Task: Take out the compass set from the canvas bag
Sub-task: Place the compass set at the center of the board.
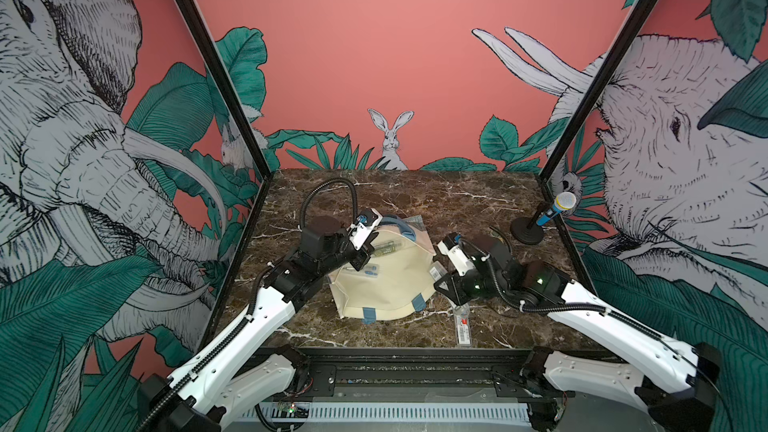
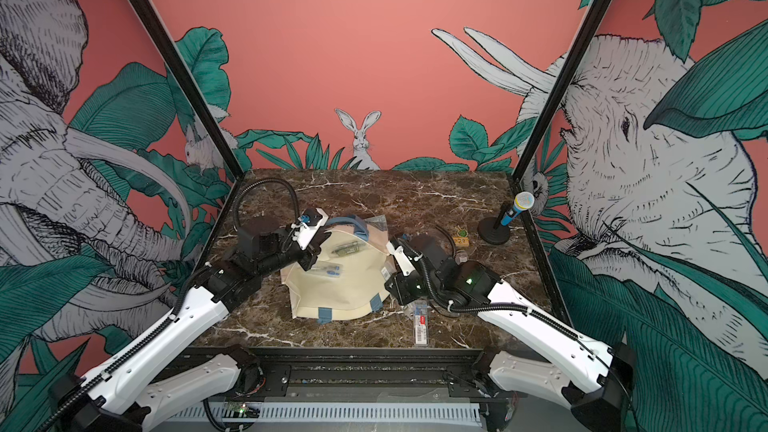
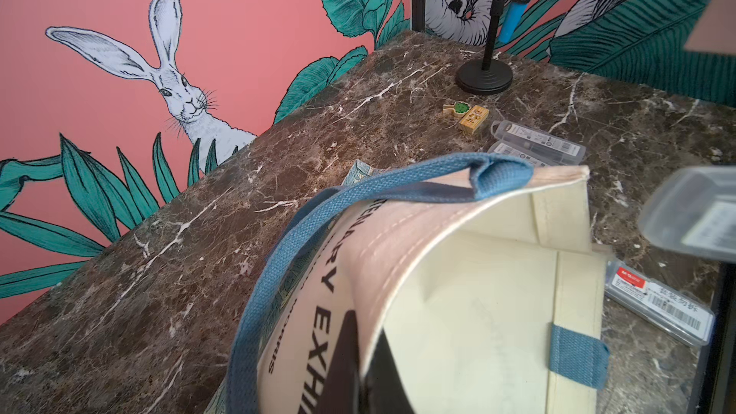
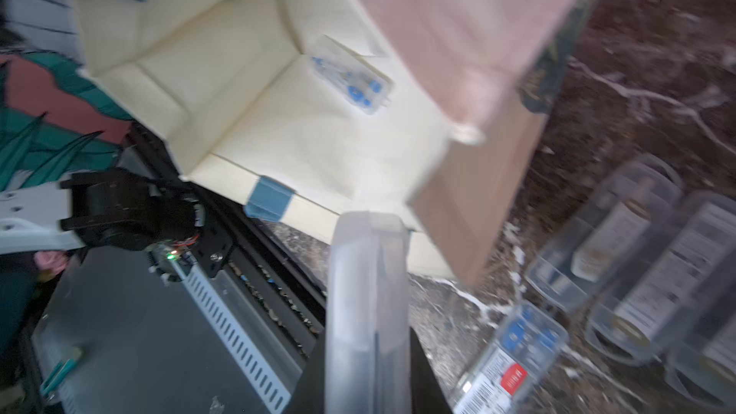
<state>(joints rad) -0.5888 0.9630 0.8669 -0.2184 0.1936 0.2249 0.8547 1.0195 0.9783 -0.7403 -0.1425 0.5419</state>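
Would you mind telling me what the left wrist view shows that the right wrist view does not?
Only the left wrist view shows the dark lettering on the canvas bag, the microphone stand and wooden pieces. Only the right wrist view shows a compass set lying inside the bag. Both show the bag, the marble table, the red-labelled case and the held clear case.

canvas bag (image 1: 386, 284): matt woven cloth, blue webbing straps (image 3: 398, 177). surface (image 1: 415, 197): glossy veined marble. compass set case (image 4: 366, 292): clear smooth plastic.
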